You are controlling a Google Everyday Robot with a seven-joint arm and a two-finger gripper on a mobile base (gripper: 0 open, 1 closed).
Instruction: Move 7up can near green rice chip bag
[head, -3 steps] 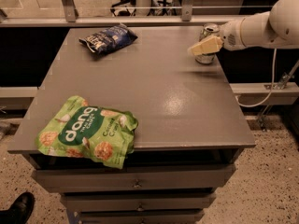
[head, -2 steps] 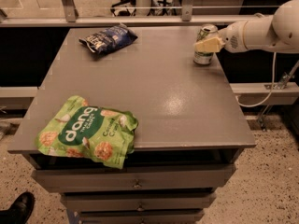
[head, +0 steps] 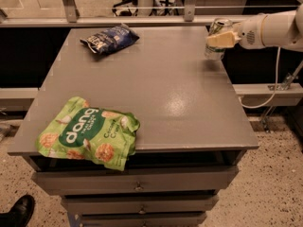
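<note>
Camera view looks down on a grey table (head: 165, 89) with drawers (head: 137, 181) under it. At the far right corner the pincer (head: 218, 38) is pinching the 7up can (head: 214, 52). One pale finger (head: 221, 40) lies across the can's front and covers its middle, and the other finger is hidden behind the can. Only the shiny top rim and the lower part of the can show, and its logo is hard to make out. Whether its base touches the table cannot be told. The white arm (head: 274, 30) is cut off by the right edge of the frame.

The green rice chip bag (head: 87, 138) lies flat at the near left corner, well apart from the can, with its lower edge hanging over the table's front. A dark blue snack bag (head: 110, 38) lies at the far left, its print unreadable. At the bottom left a black shoe (head: 18, 211) is cut off by the frame.
</note>
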